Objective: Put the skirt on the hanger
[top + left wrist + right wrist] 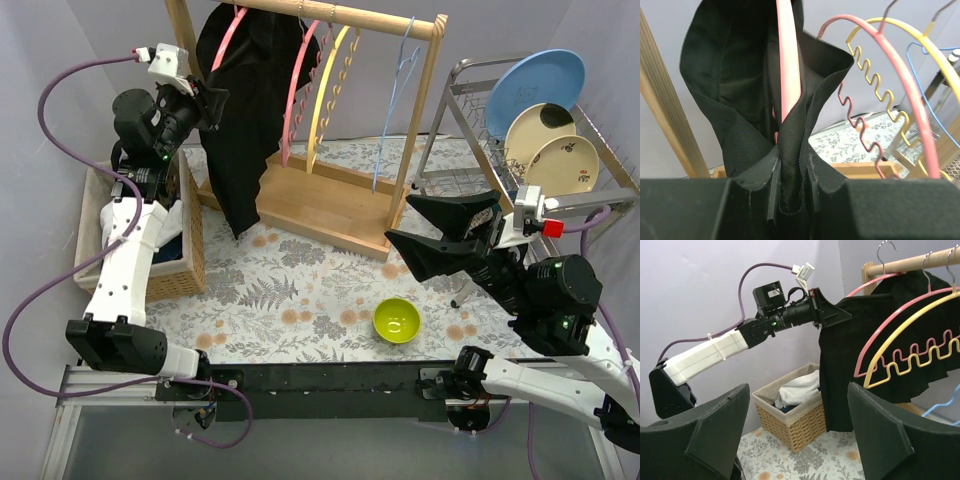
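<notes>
A black skirt (238,110) hangs over a pink hanger (232,27) at the left end of the wooden rack (345,15). My left gripper (212,100) is shut on the skirt's waistband edge, high at the rack's left. In the left wrist view the black fabric (790,150) is pinched between the fingers and the pink hanger arm (788,65) runs up through the skirt opening. My right gripper (410,225) is open and empty, held above the table right of centre. The right wrist view shows the skirt (875,350) draped on the pink hanger (865,284).
Another pink hanger (298,80), a yellow one (330,90) and a blue one (395,90) hang on the rack. A wicker basket (185,255) with clothes stands at the left. A green bowl (396,321) sits front centre. A dish rack (540,120) with plates stands at the right.
</notes>
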